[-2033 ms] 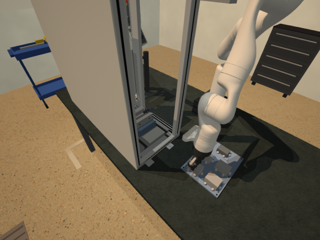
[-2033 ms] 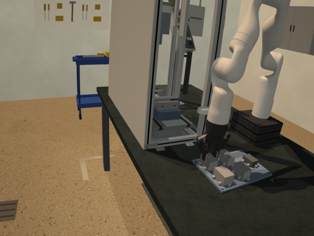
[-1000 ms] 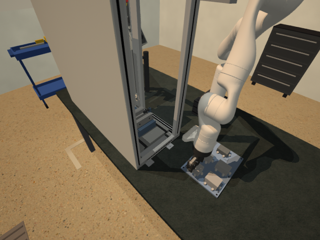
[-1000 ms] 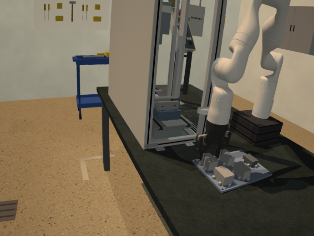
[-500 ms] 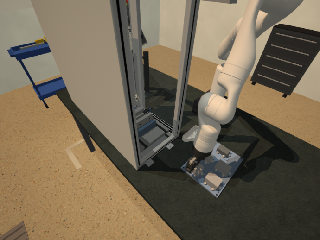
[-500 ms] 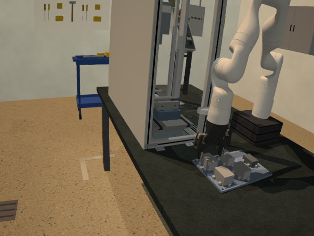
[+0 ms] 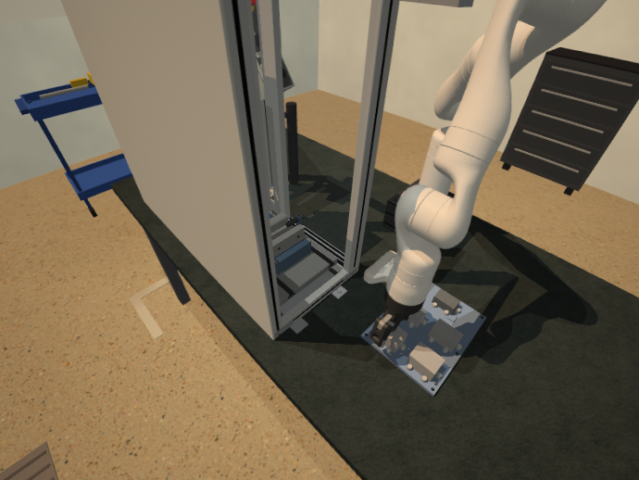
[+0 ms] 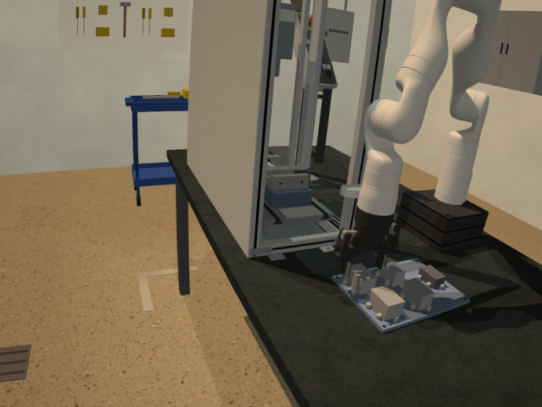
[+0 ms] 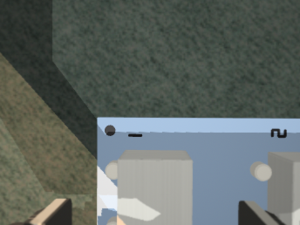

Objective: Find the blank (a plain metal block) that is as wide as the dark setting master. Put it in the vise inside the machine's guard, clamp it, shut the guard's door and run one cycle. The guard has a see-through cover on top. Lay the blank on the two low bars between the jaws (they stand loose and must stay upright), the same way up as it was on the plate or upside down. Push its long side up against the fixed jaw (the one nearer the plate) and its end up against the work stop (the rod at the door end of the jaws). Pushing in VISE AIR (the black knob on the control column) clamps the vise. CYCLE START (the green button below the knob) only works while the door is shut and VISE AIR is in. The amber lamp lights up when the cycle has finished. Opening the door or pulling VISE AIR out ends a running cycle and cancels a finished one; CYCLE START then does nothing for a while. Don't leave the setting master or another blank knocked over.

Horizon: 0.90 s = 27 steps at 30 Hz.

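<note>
One end effector (image 7: 381, 337) (image 8: 364, 270) (image 9: 155, 214), fingers spread wide; I have it low over the near-left corner of the blue plate, holding nothing.

One grey block (image 7: 396, 339) (image 8: 362, 282) (image 9: 154, 187), standing between the fingers and apart from both, beside the plate's "1" mark; round pegs adjoin it.

One blue plate (image 7: 467, 316) (image 8: 451, 298) (image 9: 222, 174), lying flat on the dark counter (image 7: 412, 438) (image 8: 349, 372) (image 9: 174, 65) and bearing several blocks, the blanks among them. I cannot tell from my views which one matches the setting master's width.

One pale block (image 7: 427, 360) (image 8: 386, 302), at the plate's near corner, sunlit. One larger grey block (image 7: 444, 335) (image 8: 418, 294), beside it, in shade.

One guard (image 7: 181, 155) (image 8: 223, 131), solid side panel, its front standing open to my view.

One vise (image 7: 290, 240) (image 8: 287, 181), within the guard, partly hidden by the frame.

One blue cart (image 7: 67, 107) (image 8: 157, 106), behind the guard, yellow items on top.
</note>
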Motion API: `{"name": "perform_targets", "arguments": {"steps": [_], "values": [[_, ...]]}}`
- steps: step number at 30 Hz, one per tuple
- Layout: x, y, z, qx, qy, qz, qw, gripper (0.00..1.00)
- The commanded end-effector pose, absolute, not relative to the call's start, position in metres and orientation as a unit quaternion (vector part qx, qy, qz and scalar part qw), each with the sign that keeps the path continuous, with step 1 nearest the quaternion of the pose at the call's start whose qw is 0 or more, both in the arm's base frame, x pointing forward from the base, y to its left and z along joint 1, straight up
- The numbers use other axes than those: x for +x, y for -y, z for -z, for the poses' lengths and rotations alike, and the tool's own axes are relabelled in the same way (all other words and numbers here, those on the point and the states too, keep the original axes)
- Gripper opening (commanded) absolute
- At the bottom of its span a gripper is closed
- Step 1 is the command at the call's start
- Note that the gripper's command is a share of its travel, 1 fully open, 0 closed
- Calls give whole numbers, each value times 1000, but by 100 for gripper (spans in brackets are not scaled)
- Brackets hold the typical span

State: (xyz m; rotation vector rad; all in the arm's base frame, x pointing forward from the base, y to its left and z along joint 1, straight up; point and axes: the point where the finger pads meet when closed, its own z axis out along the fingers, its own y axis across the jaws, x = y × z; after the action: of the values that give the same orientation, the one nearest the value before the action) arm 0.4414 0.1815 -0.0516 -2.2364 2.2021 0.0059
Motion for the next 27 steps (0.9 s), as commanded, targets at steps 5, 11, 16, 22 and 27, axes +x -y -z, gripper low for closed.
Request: {"name": "perform_targets", "arguments": {"steps": [5,11,16,22,27], "values": [[442,-182,51,-713,-702,-2,2,100],[442,-182,51,-713,-702,-2,2,100],[442,-182,21,-713,-702,-2,2,100],[442,-182,1,-713,-702,-2,2,100],[442,-182,1,-713,-702,-2,2,100]]}}
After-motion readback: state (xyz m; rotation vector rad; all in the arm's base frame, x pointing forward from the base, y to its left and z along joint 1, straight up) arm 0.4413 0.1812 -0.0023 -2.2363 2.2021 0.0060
